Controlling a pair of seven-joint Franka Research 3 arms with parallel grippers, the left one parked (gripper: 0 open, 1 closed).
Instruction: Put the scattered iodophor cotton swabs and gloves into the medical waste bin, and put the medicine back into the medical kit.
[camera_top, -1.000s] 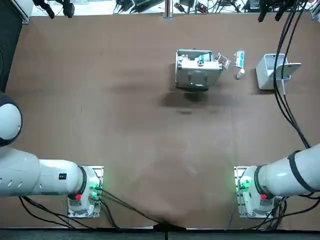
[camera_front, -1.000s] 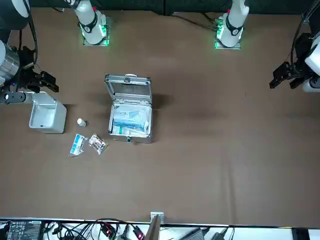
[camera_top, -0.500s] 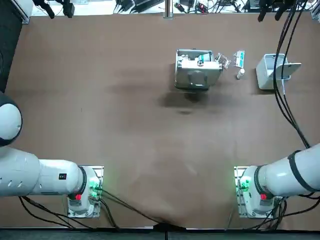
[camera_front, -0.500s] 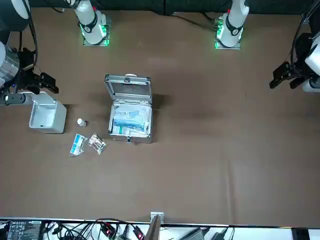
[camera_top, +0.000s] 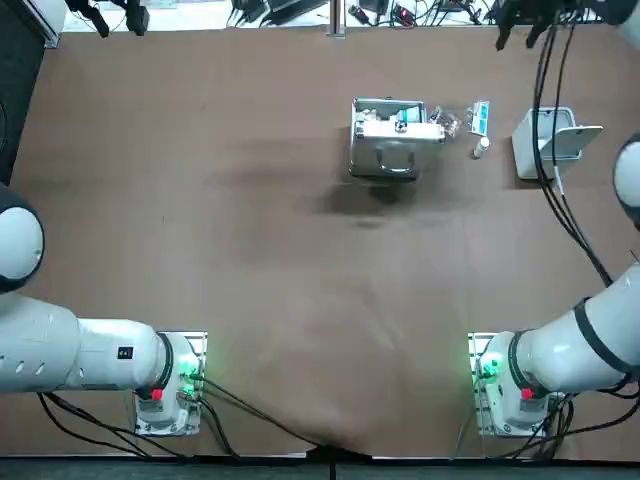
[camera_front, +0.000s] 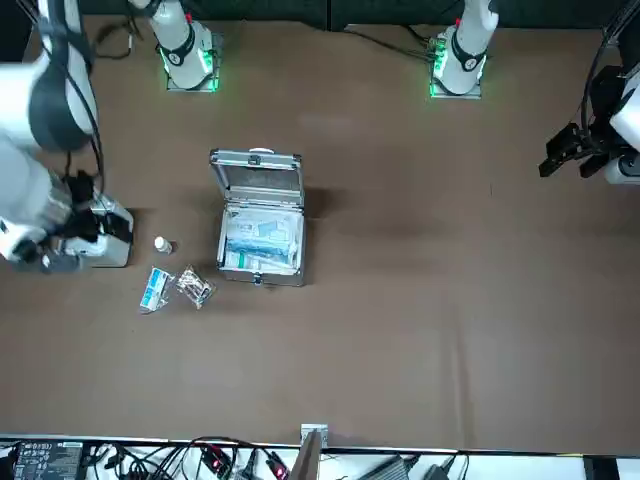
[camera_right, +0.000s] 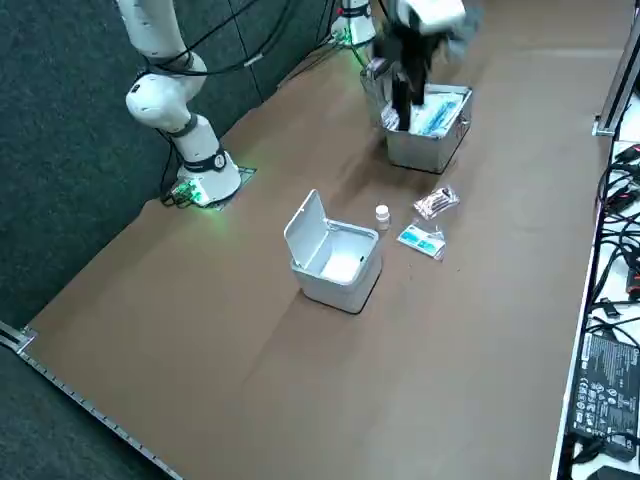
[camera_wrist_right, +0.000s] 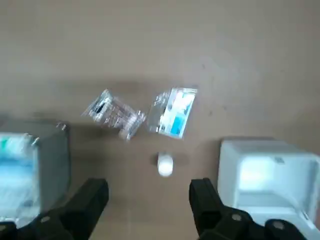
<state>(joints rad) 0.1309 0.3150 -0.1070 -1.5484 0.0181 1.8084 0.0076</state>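
The right arm (camera_top: 565, 352) is recorded as white rounded links with a black band. Green light and a red mark are noted at its base (camera_top: 497, 378). Along it black cables (camera_top: 556, 190) are run. The right gripper (camera_wrist_right: 147, 192), above the table (camera_wrist_right: 225, 40), is fitted with black fingers (camera_wrist_right: 202, 197), set well apart.

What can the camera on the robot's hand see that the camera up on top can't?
Only the wrist view clearly shows the right gripper, open above the table. Only the top view shows the arm bases with green lights and the whole table. Both show the open medical kit, the small white bottle, two packets and the white waste bin.
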